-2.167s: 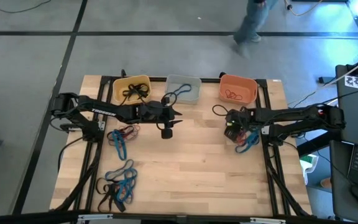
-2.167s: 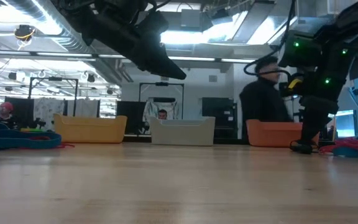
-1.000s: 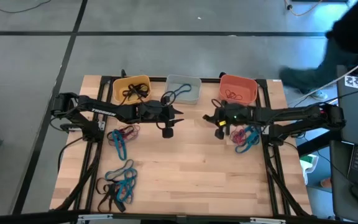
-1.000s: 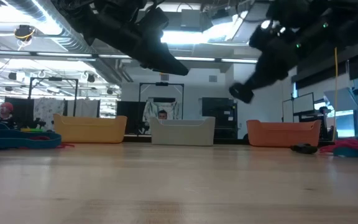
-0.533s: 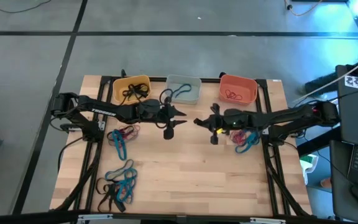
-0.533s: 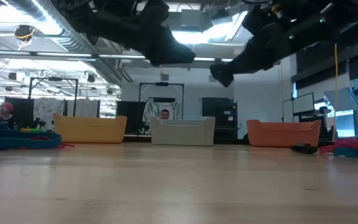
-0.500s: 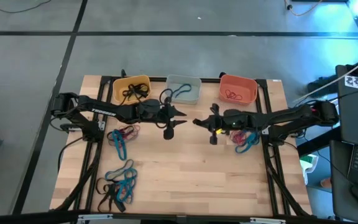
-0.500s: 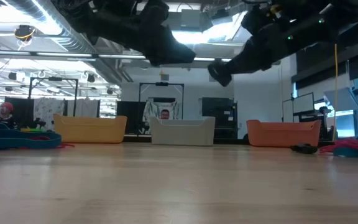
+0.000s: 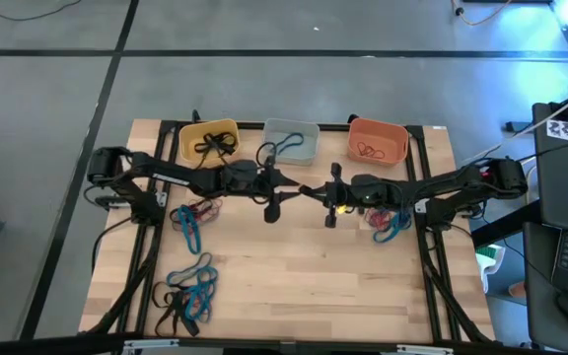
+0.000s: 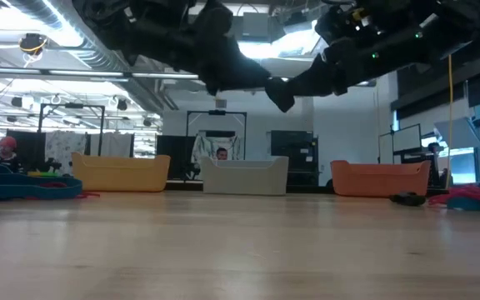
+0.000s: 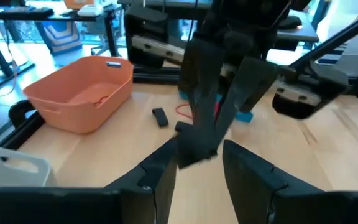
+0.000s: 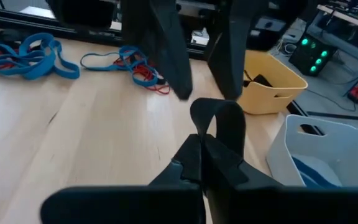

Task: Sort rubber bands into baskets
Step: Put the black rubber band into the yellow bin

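Observation:
High over the table's middle, my right gripper [image 9: 310, 189] [image 12: 202, 147] is shut on a black rubber band [image 12: 217, 116]. My left gripper [image 9: 293, 185] [image 11: 201, 155] faces it, open, with one finger on either side of the band's loop and the right gripper's tip. Three baskets stand along the far edge. The yellow one [image 9: 208, 141] holds black bands, the grey one [image 9: 291, 142] a blue band, and the orange one [image 9: 378, 141] red bands. More rubber bands lie in heaps at the left [image 9: 195, 214], near left [image 9: 187, 292] and right [image 9: 392, 221]. My right gripper pinches one end of the black band [image 12: 207, 133] between its two fingers, coming roughly level from the table's right. The rest of the band sticks out past the fingertips as a small loop, lifted clear of the table. My left gripper: I cannot tell whether its fingers [image 12: 174, 62] touch the loop.
The near half of the wooden table [image 9: 304, 286] is bare between the heaps. A small black piece [image 11: 160, 116] lies on the table near the orange basket. The arms' bases and the black frame rails run along the left and right edges.
My right gripper has travelled from beside the orange basket toward the table's left, up to my left gripper, closing and tipping from pointing down to nearly level. My left gripper has rolled a little and stayed open.

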